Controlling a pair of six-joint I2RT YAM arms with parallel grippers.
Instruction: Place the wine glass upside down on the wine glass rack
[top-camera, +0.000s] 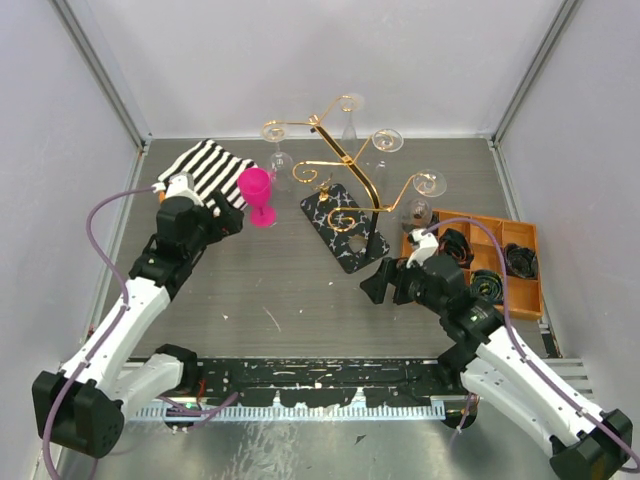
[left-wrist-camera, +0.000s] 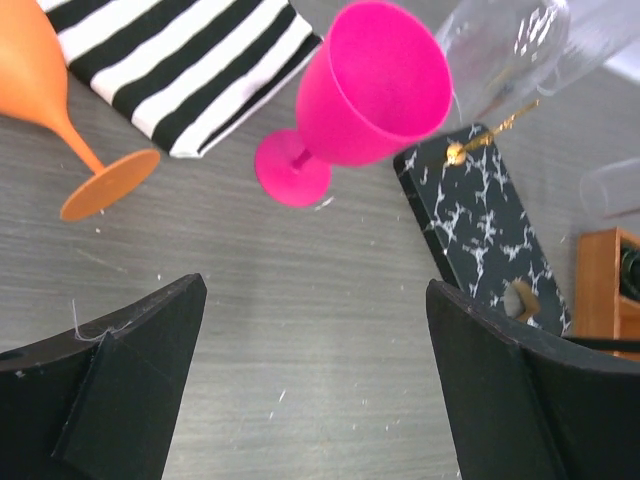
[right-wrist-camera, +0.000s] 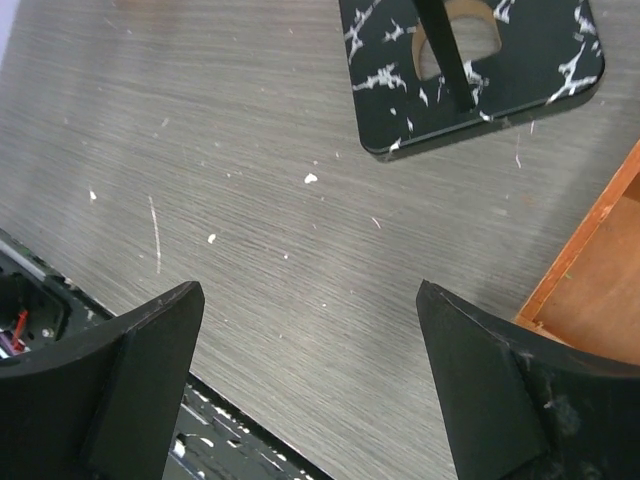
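A grey wood-grain table (top-camera: 280, 290) holds everything. At its far middle stands the tall gold wire wine glass rack (top-camera: 350, 160) on a black white-marbled base, with clear glasses (top-camera: 386, 141) at its curled arms. Right of the base lies an orange compartment tray (top-camera: 524, 293); at the far left lies a black-and-white striped cloth (top-camera: 208, 168). The pink plastic wine glass (top-camera: 256, 195) stands upright on the table, just left of the rack's base and beside the cloth's right edge. An orange wine glass (left-wrist-camera: 40, 80) shows near the cloth in the left wrist view. The left gripper (left-wrist-camera: 315, 290) is spread wide and empty, near the pink glass but apart from it. The right gripper (right-wrist-camera: 308, 290) gapes empty over bare table, near the base's near corner
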